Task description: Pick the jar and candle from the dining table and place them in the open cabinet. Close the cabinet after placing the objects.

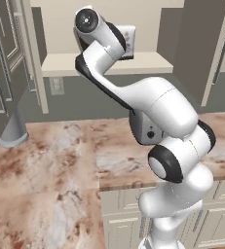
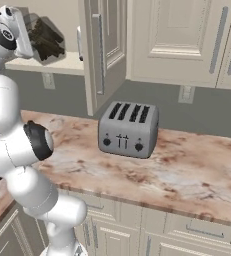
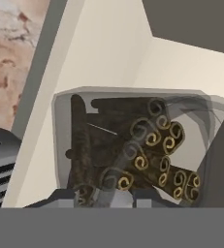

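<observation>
The arm was seen stretched up from the base and over the stone counter (image 2: 187, 165), with its hand reaching into the open cabinet (image 1: 133, 62) on the wall. The jar (image 3: 133, 145), packed with dark curled sticks, stood tilted on the pale shelf inside, right in front of the gripper (image 3: 108, 196). In the hand view the two fingertips were seen at the jar's near edge, one at each side, but whether they were clamped on the glass or just parted from it could not be told. In the right base view the jar's dark contents (image 2: 46, 41) were seen beside the hand on the shelf. The open cabinet door (image 2: 104, 50) hung out to the right of the shelf, above a grey toaster (image 2: 128, 129) standing on the counter below. A wall socket (image 2: 48, 80) was seen under the shelf. The marbled table (image 1: 46, 194) lay nearer, to the left of the arm.
</observation>
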### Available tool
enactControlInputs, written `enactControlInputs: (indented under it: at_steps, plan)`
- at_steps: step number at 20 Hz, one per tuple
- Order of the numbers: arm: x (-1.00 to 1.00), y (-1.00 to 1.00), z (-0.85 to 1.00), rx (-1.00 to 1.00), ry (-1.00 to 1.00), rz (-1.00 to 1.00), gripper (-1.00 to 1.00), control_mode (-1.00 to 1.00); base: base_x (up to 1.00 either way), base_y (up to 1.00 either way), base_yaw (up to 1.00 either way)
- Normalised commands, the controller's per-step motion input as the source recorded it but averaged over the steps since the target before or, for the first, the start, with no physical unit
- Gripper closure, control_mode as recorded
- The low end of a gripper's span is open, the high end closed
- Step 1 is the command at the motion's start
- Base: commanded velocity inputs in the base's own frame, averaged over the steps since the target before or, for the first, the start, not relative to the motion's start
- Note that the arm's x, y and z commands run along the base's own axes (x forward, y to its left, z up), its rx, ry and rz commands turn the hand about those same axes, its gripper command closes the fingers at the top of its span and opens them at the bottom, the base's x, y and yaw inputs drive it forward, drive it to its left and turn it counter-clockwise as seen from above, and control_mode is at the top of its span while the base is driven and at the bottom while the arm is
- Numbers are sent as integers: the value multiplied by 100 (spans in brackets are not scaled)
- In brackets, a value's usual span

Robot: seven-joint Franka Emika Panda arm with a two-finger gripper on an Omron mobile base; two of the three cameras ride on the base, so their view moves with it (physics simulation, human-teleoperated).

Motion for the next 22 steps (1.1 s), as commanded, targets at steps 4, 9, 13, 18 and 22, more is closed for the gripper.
enactControlInputs:
  at_steps: [4,9,13,18,22]
  plan:
    - [9,4,0,0,0,0,100,-100,0,0,0]
    - [19,0,-11,0,-1,0,100,-100,0,0,0]
    - [28,0,-12,2,-1,0,100,-100,0,0,0]
    - [17,0,-14,0,-5,0,100,-100,0,0,0]
    - [21,0,-17,0,-2,0,100,-100,0,0,0]
